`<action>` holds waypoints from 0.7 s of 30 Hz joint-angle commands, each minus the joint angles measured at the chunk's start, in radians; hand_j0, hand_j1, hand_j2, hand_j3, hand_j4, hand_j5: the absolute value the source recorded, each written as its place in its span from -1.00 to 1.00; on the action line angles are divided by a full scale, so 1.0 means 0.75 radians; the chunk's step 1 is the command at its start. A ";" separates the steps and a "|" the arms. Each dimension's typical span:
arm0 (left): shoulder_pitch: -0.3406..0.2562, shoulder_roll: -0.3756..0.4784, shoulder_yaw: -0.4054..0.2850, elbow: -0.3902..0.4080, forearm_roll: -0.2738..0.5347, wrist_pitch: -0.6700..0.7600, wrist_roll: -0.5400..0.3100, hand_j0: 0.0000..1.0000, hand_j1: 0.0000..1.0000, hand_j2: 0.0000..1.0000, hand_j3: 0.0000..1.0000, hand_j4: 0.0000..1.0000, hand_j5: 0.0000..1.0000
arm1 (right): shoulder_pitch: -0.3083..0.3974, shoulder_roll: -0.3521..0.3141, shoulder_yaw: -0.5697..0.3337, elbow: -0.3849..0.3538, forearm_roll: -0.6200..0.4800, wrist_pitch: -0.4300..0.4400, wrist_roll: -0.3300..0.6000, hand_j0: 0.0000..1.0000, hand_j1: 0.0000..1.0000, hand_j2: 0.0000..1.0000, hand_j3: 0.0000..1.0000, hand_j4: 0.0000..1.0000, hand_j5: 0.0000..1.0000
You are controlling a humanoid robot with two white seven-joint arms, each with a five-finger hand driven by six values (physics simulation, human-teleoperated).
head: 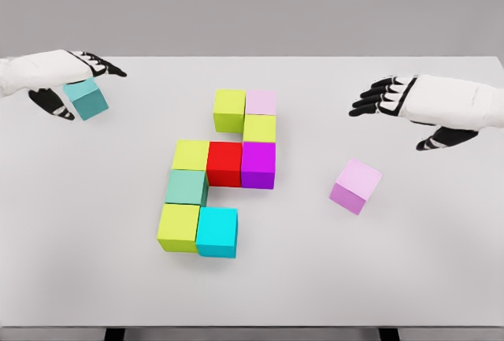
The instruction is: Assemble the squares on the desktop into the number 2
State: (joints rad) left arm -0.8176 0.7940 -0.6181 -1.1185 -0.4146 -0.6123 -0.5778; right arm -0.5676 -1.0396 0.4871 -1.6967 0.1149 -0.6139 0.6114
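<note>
Left hand (69, 81) near 1 teal cube (86, 98); right hand (394, 98) unclenched; 9 assembled cubes (224, 164), 1 stray pink cube (355, 186).

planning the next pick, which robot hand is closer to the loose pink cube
Right. The right robot hand hovers just above-right of the loose pink cube; the left robot hand, near a teal cube, is far left.
</note>
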 commanded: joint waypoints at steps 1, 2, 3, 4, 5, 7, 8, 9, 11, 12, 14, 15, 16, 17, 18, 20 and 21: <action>-0.006 -0.108 0.008 0.131 -0.157 0.002 -0.001 1.00 1.00 1.00 1.00 1.00 1.00 | 0.002 -0.007 0.052 0.002 -0.006 0.004 -0.001 1.00 1.00 1.00 1.00 1.00 1.00; -0.025 -0.116 0.012 0.135 -0.196 0.002 -0.001 1.00 1.00 1.00 1.00 1.00 1.00 | 0.000 -0.007 0.073 0.002 0.000 0.004 -0.001 1.00 1.00 1.00 1.00 1.00 1.00; -0.033 -0.116 0.014 0.135 -0.214 0.002 -0.001 1.00 1.00 1.00 1.00 1.00 1.00 | 0.000 -0.005 0.081 0.002 0.025 0.004 -0.001 1.00 1.00 1.00 1.00 1.00 1.00; -0.035 -0.116 0.014 0.135 -0.231 0.002 -0.001 1.00 1.00 1.00 1.00 1.00 1.00 | 0.002 -0.005 0.091 0.002 0.039 0.004 -0.001 1.00 1.00 1.00 1.00 1.00 1.00; -0.041 -0.116 0.030 0.145 -0.282 0.002 -0.003 1.00 1.00 1.00 1.00 1.00 1.00 | -0.002 0.006 0.126 0.002 0.088 0.004 -0.001 1.00 1.00 1.00 1.00 1.00 1.00; -0.043 -0.116 0.041 0.176 -0.304 0.002 -0.003 0.99 0.99 0.99 0.99 0.99 0.99 | 0.000 0.038 0.130 0.006 0.151 0.004 -0.001 1.00 1.00 1.00 1.00 1.00 1.00; -0.045 -0.116 0.045 0.178 -0.314 0.002 -0.003 0.99 0.99 0.99 0.99 0.99 0.99 | 0.000 0.055 0.130 0.021 0.178 0.004 -0.001 1.00 1.00 1.00 1.00 1.00 1.00; -0.053 -0.114 0.051 0.178 -0.323 0.002 -0.003 0.97 0.97 0.97 0.97 0.97 0.97 | 0.002 0.079 0.130 0.029 0.196 0.004 -0.001 1.00 1.00 1.00 1.00 1.00 1.00; -0.055 -0.112 0.090 0.180 -0.376 0.002 -0.003 0.94 0.94 0.94 0.94 0.94 0.94 | -0.002 0.114 0.128 0.047 0.207 0.004 -0.001 1.00 1.00 1.00 1.00 1.00 1.00; -0.055 -0.116 0.094 0.180 -0.398 0.002 -0.003 0.86 0.86 0.86 0.86 0.86 0.86 | -0.004 0.114 0.130 0.047 0.207 0.004 -0.001 1.00 1.00 1.00 1.00 1.00 1.00; -0.059 -0.118 0.098 0.180 -0.427 0.002 -0.003 0.84 0.84 0.84 0.84 0.84 0.84 | -0.008 0.122 0.163 0.047 0.211 0.004 -0.001 1.00 1.00 1.00 1.00 1.00 1.00; -0.057 -0.120 0.122 0.180 -0.429 0.002 -0.003 0.84 0.84 0.84 0.84 0.84 0.84 | -0.010 0.124 0.179 0.047 0.211 0.004 -0.001 1.00 1.00 1.00 1.00 1.00 1.00; -0.057 -0.130 0.125 0.190 -0.429 0.002 -0.003 0.84 0.84 0.84 0.84 0.84 0.84 | -0.010 0.124 0.183 0.047 0.211 0.004 -0.001 1.00 1.00 1.00 1.00 1.00 1.00; -0.057 -0.142 0.127 0.215 -0.429 0.002 -0.003 0.84 0.84 0.84 0.84 0.84 0.84 | -0.008 0.122 0.185 0.049 0.213 0.004 -0.001 1.00 1.00 1.00 1.00 1.00 1.00; -0.057 -0.163 0.135 0.266 -0.429 0.002 -0.003 0.86 0.86 0.86 0.86 0.86 0.86 | -0.008 0.122 0.193 0.049 0.217 0.004 -0.001 1.00 1.00 1.00 1.00 1.00 1.00; -0.057 -0.222 0.200 0.413 -0.421 0.002 -0.003 0.90 0.90 0.90 0.90 0.90 0.90 | -0.008 0.124 0.212 0.049 0.233 0.004 -0.001 1.00 1.00 1.00 1.00 1.00 1.00; -0.067 -0.245 0.202 0.454 -0.409 0.002 0.001 0.94 0.94 0.94 0.94 0.94 0.94 | -0.008 0.124 0.214 0.049 0.233 0.004 -0.001 1.00 1.00 1.00 1.00 1.00 1.00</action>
State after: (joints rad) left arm -0.9171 0.6420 -0.4937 -0.8478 -0.7258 -0.6127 -0.5786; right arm -0.5738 -0.9471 0.6374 -1.6599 0.2890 -0.6133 0.6113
